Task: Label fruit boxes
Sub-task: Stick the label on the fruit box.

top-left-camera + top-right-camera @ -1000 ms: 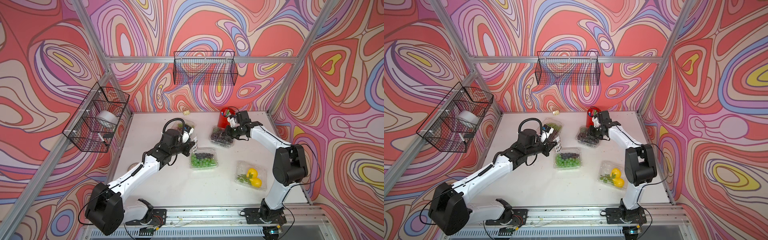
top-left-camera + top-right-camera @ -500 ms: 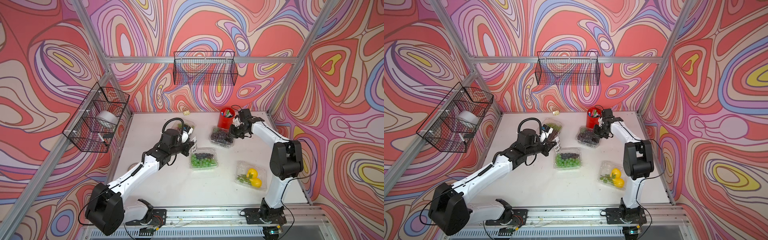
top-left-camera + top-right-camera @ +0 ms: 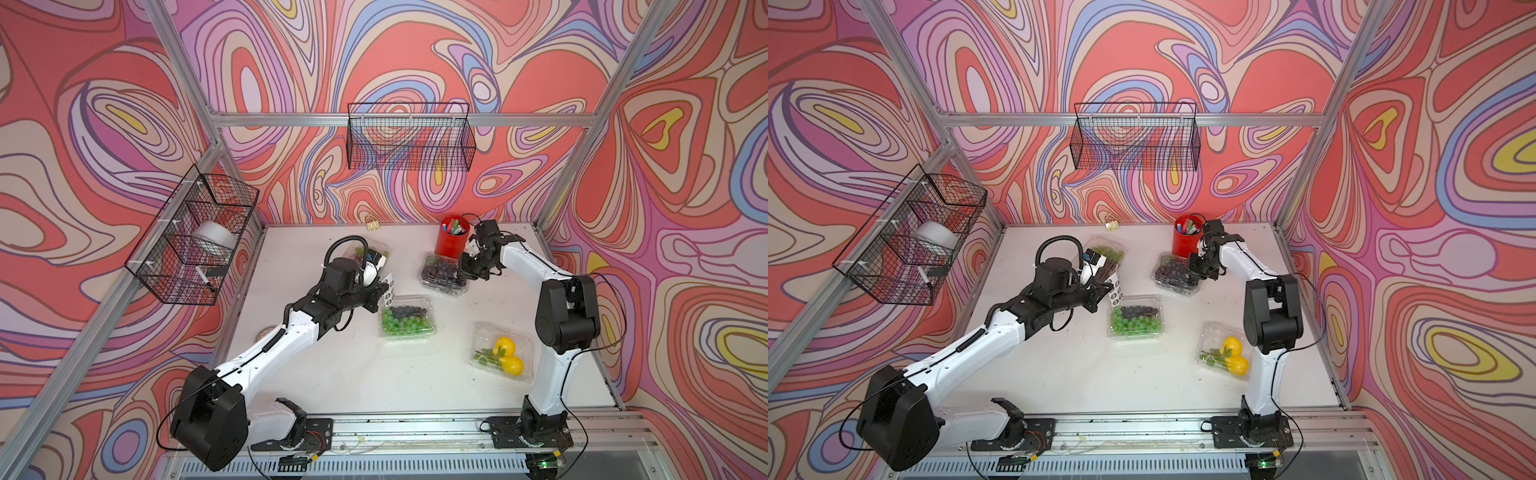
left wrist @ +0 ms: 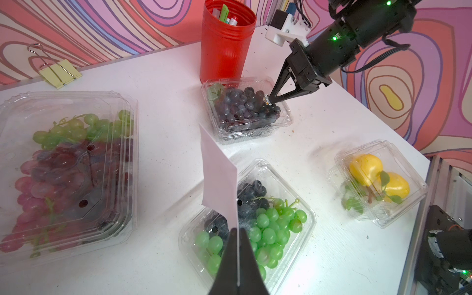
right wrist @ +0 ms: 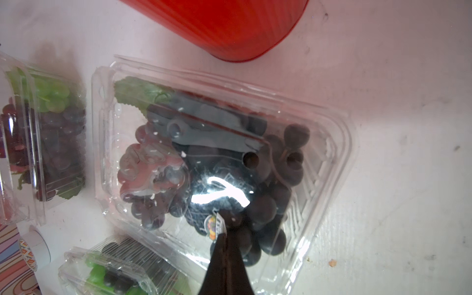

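Note:
My right gripper (image 5: 223, 229) is shut on a small round sticker (image 5: 215, 226), tip down on the lid of the dark-grape fruit box (image 5: 217, 166) near its right edge (image 3: 444, 274). My left gripper (image 4: 238, 229) is shut on the white sticker sheet (image 4: 219, 176), held upright above the green-and-dark grape box (image 4: 275, 229), which lies mid-table (image 3: 407, 318). The lemon box (image 3: 503, 353) lies to the front right. A larger box of purple and green grapes (image 4: 63, 166) sits at the back, partly hidden behind my left wrist in both top views.
A red pen cup (image 3: 453, 241) stands right behind the dark-grape box, close to my right wrist. A yellow binder clip (image 3: 372, 225) lies by the back wall. Wire baskets hang on the back wall (image 3: 409, 137) and the left wall (image 3: 195, 237).
My right arm's elbow has swung slightly inward and its gripper has dropped from beside the cup onto the dark-grape box lid. The left arm and sheet have stayed put.

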`<state>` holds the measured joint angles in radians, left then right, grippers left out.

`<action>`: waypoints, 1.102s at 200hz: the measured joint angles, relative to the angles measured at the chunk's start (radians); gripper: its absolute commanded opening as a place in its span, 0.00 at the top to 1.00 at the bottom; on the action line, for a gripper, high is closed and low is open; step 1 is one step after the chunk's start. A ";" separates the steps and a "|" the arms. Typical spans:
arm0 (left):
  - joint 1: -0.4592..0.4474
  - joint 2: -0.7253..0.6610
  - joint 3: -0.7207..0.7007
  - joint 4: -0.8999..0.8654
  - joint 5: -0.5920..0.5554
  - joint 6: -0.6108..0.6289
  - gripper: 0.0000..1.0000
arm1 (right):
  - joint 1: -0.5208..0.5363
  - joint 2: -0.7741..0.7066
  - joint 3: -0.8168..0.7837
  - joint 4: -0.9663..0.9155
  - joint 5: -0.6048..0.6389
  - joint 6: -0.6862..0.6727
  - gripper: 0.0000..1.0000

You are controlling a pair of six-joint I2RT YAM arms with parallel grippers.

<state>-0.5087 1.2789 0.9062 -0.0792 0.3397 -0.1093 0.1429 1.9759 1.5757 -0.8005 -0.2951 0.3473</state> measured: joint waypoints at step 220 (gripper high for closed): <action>0.000 0.000 0.000 -0.001 0.000 0.004 1.00 | 0.022 0.010 0.060 -0.048 0.150 -0.070 0.81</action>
<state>-0.5087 1.2789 0.9062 -0.0803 0.3393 -0.1051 0.1650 1.9854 1.6360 -0.8490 -0.1455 0.2775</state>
